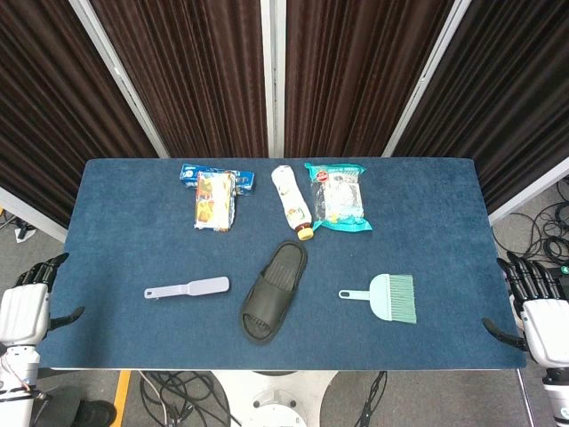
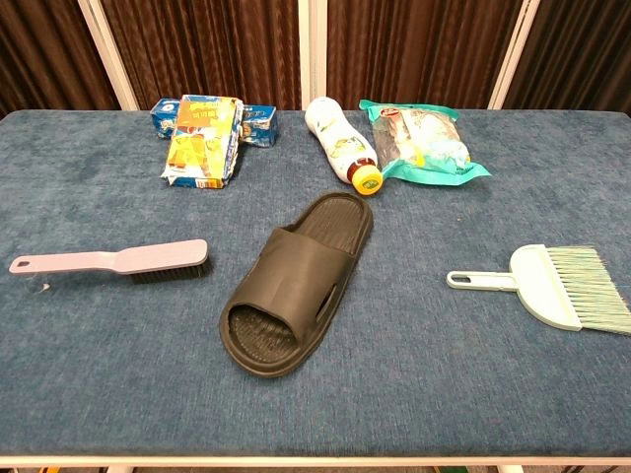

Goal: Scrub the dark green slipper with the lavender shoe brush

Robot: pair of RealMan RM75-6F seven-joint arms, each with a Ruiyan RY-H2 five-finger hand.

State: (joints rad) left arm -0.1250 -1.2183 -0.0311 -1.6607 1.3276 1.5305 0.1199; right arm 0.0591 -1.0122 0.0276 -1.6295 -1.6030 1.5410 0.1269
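Note:
The dark green slipper lies sole down in the middle of the blue table, its toe end toward me. To its left lies the lavender shoe brush, bristles down and handle pointing left. My left hand hangs off the table's left edge, fingers apart, holding nothing. Off the right edge is my right hand, likewise empty with fingers spread. Neither hand shows in the chest view.
A mint hand broom lies right of the slipper. At the back are snack packets, a white bottle with a yellow cap and a teal bag.

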